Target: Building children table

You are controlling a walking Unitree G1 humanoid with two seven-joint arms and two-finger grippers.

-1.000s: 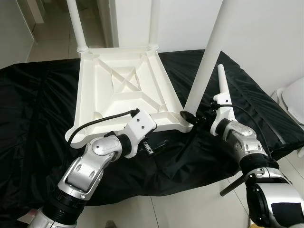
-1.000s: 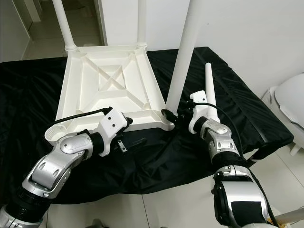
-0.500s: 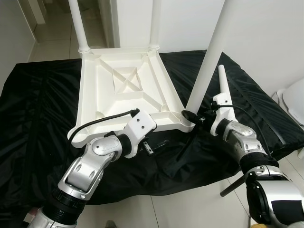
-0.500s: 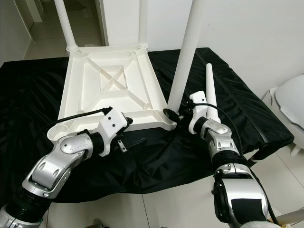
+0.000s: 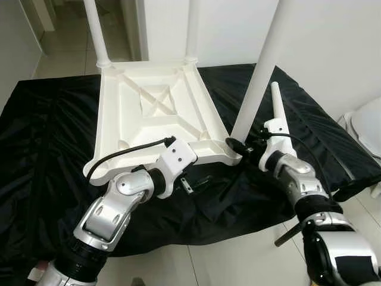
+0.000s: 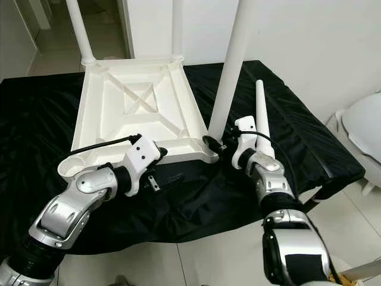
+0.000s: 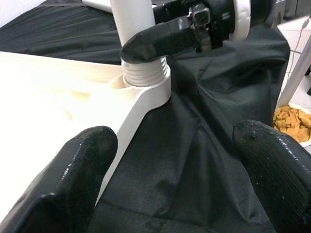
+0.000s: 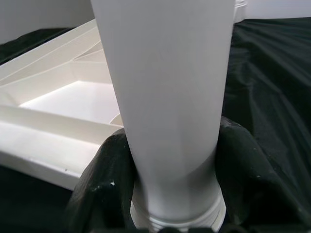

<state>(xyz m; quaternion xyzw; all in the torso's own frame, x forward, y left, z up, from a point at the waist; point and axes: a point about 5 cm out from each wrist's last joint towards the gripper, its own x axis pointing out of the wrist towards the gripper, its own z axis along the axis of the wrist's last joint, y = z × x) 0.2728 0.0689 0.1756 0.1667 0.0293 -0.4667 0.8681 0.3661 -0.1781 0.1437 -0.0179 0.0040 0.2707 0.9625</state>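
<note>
Fitting a leg into the upturned table: third of four, judging by what stands.

Nearest, left pincer point(image 7: 170, 174) wide open and empty, hovering just off the near edge of the white tabletop point(image 5: 149, 113), which lies underside up on the desk under a black cloth point(image 5: 47, 149). Near left corner socket point(image 6: 70, 165) unfilled.

Near right corner: right pincer point(image 8: 170, 184) closed around the base of the upright leg point(image 5: 259, 77), fingers point(image 8: 104, 184) wrapping it just above the threaded collar seated in the socket. Probably screwing it home. Next move calls for turning the leg about its own axis while keeping it plumb, then letting go without tipping it.

Just right of that, loose leg point(image 5: 278, 110) lying on the cloth beside the right wrist, likely meant for the empty socket; close enough to be knocked.

Farther back, two fitted legs point(image 5: 95, 30) upright at the far corners. Beyond, tiled floor and white wall.
</note>
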